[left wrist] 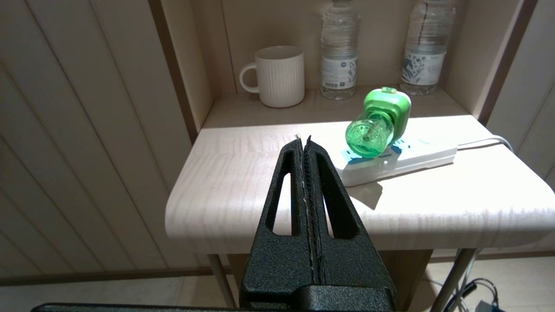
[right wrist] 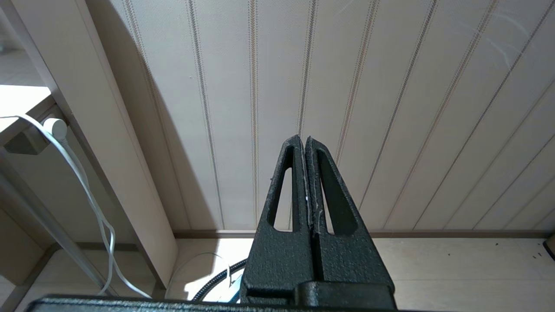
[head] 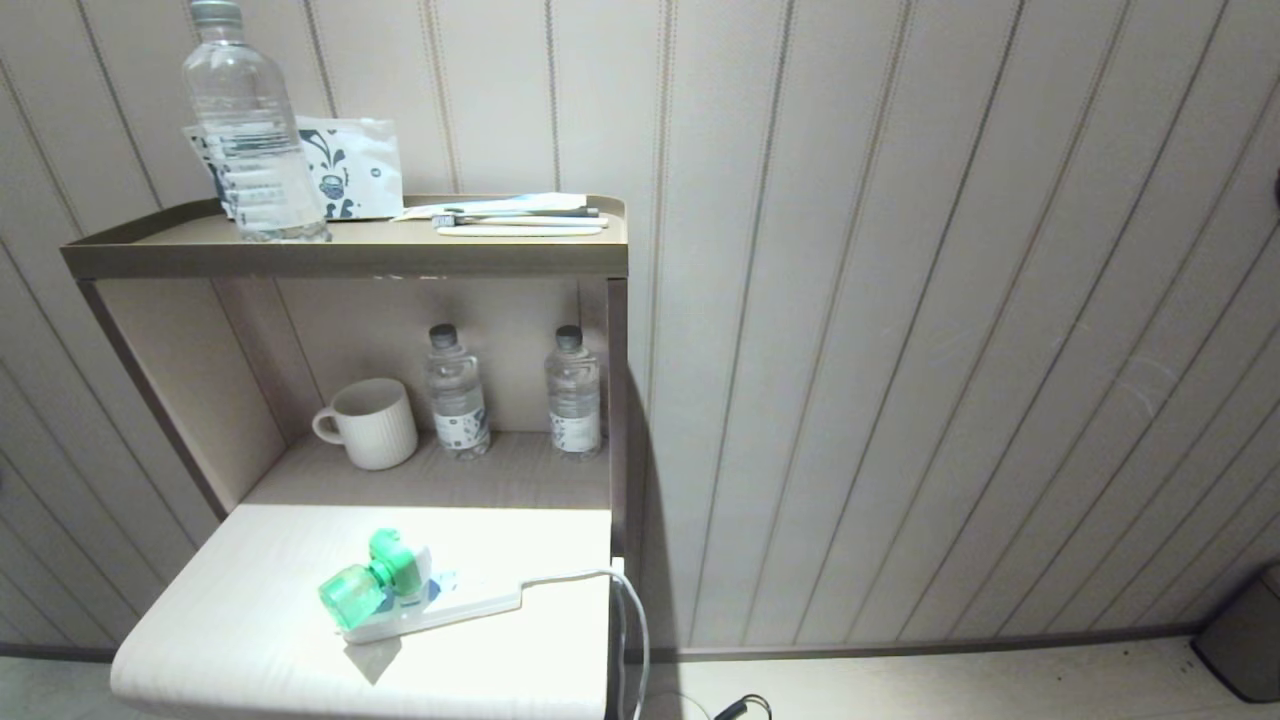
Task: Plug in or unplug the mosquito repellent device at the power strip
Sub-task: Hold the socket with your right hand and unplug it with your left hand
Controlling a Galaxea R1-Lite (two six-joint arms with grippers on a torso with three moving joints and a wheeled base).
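The mosquito repellent device, with its green top and translucent green bottle, sits on the white power strip, tilted with the bottle toward me. Both rest on the pale wooden table. My left gripper is shut and empty. It hangs in front of the table's near edge, apart from the device. My right gripper is shut and empty, facing the panelled wall beside the table. Neither arm shows in the head view.
A white ribbed mug and two small water bottles stand in the niche behind the strip. On the upper shelf stands a large bottle. The strip's white cord drops off the table's right edge.
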